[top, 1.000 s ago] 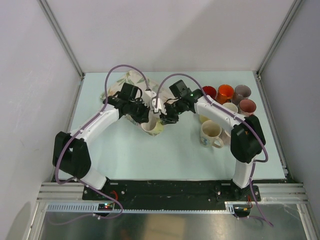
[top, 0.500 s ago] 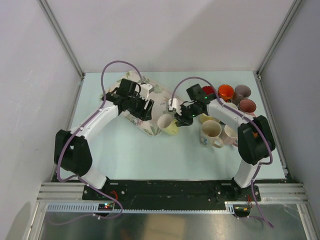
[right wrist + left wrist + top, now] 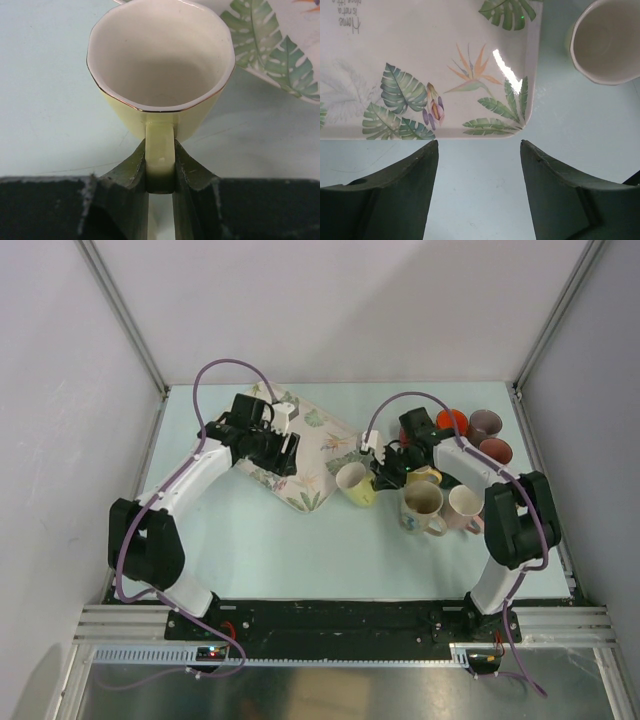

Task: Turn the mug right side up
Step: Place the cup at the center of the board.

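The pale yellow mug (image 3: 354,483) with a gold rim sits mouth up, just right of the leaf-print tray (image 3: 310,445). In the right wrist view the mug (image 3: 161,80) fills the upper half, and my right gripper (image 3: 160,155) is shut on its handle (image 3: 160,155). My right gripper (image 3: 384,468) reaches the mug from the right in the top view. My left gripper (image 3: 283,452) hangs open over the tray's left part. In the left wrist view the left gripper (image 3: 479,145) holds nothing; the tray's corner (image 3: 520,120) and the mug's rim (image 3: 607,42) lie ahead.
Several other mugs stand upright at the right: a cream one (image 3: 422,505), a pink one (image 3: 465,505), red (image 3: 418,424), orange (image 3: 452,423) and two mauve ones (image 3: 485,425) behind. Metal frame posts and white walls enclose the pale blue table (image 3: 250,540).
My right gripper has carried the mug rightward off the tray's edge, its mouth now facing up. My left gripper opened, let go and drew back to the upper left over the tray.
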You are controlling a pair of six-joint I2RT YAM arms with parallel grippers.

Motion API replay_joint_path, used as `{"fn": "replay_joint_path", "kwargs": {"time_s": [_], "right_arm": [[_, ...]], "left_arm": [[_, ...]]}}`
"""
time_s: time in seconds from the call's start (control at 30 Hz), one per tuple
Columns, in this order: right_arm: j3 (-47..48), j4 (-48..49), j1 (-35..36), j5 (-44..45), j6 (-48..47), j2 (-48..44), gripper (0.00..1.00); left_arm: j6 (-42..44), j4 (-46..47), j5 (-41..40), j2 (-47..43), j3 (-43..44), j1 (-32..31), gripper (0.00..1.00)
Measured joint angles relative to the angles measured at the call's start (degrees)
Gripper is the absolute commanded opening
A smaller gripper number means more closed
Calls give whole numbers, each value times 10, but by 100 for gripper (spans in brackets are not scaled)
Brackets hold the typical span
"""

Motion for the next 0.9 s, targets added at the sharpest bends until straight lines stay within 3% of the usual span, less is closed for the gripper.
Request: {"fn": "replay_joint_path", "kwargs": {"time_s": [0.13, 0.37, 0.5, 0.73, 0.9], "right_arm": [[-5, 0, -15, 0, -2, -4, 6], [-9, -8, -28, 0, -15, -10, 40], [-10, -10, -30, 5, -17, -25, 50], [-11, -11, -31, 9, -17, -49, 51], [-12, -11, -29, 10, -17, -50, 30]], "left_arm": [[0, 0, 0, 0, 0, 0, 70], [0, -1, 0, 0, 0, 0, 70], [0, -1, 0, 0, 0, 0, 70], [0, -2, 1, 0, 0, 0, 69], [0, -2, 3, 0, 0, 0, 69]]}}
